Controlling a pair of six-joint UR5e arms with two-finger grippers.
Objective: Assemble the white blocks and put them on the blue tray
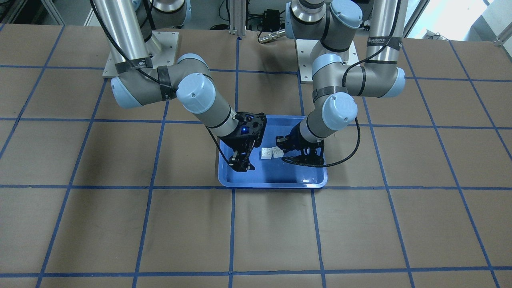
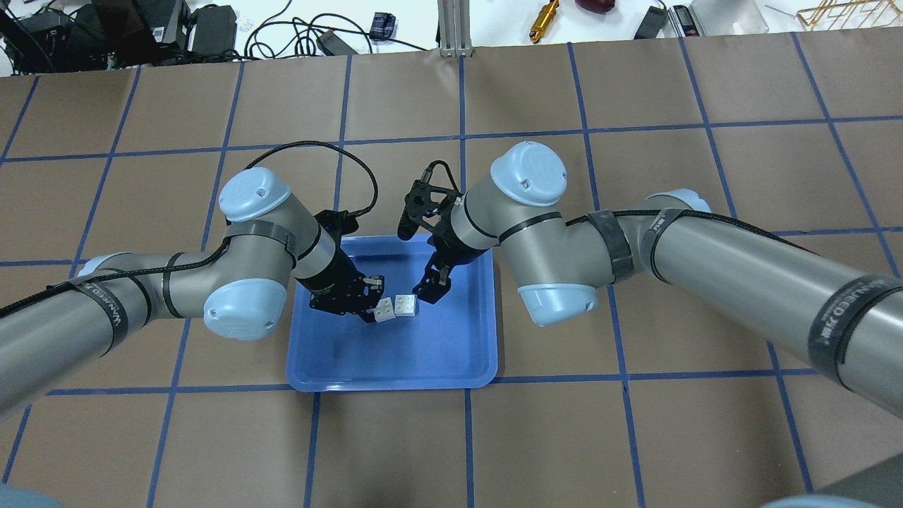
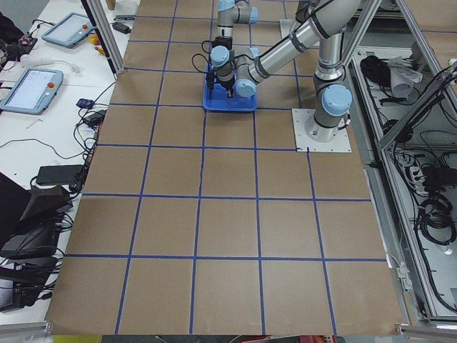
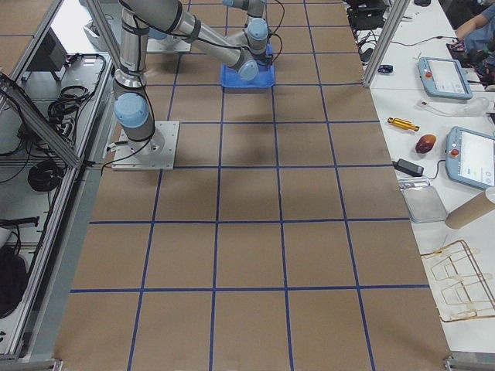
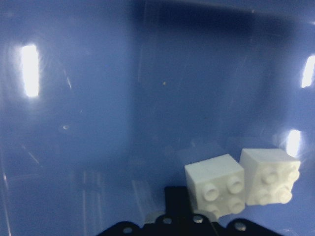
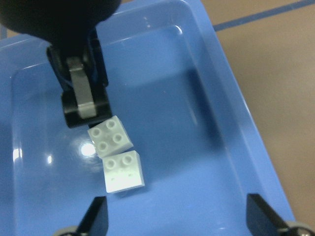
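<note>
view key: left, right, near and far as in the overhead view, with near on the robot's side.

white blocks (image 2: 404,305): two, studs up, on the floor of the blue tray (image 2: 395,384), about at its middle. Side by side and touching along one edge, but skewed to each other rather than set in one straight bar. Cannot tell whether joined.

left block (image 2: 384,309): turned a little out of line with the right block (image 6: 124,171). Touches, or sits just beside, the tip of one finger (image 6: 84,101) of the left gripper.

left gripper (image 2: 370,300): low over the tray's left half, pointing right toward the left block. Shows only one finger plainly, at that block's left side. Clenched, but not grasping the block.

right gripper (image 2: 431,288): released, with fingertips spread wide in the right wrist view. Hangs over the tray just right of the right block and slightly farther. Apart from both blocks and grasping nothing.

blue tray: shallow and glossy, with rounded corners and a raised rim. Lies flat on the table (image 2: 635,437) between the two arms, with its near edge along a line of blue tape.

table: covered in brown paper and ruled into squares by blue tape.

left arm (image 2: 141,296) and right arm (image 2: 705,254): reach in from the left and the right, each bent down at the wrist over the tray.

far bench (image 2: 494,21): beyond the table's far edge, with cables, black adapters and a brass-coloured tool (image 2: 543,13).
</note>
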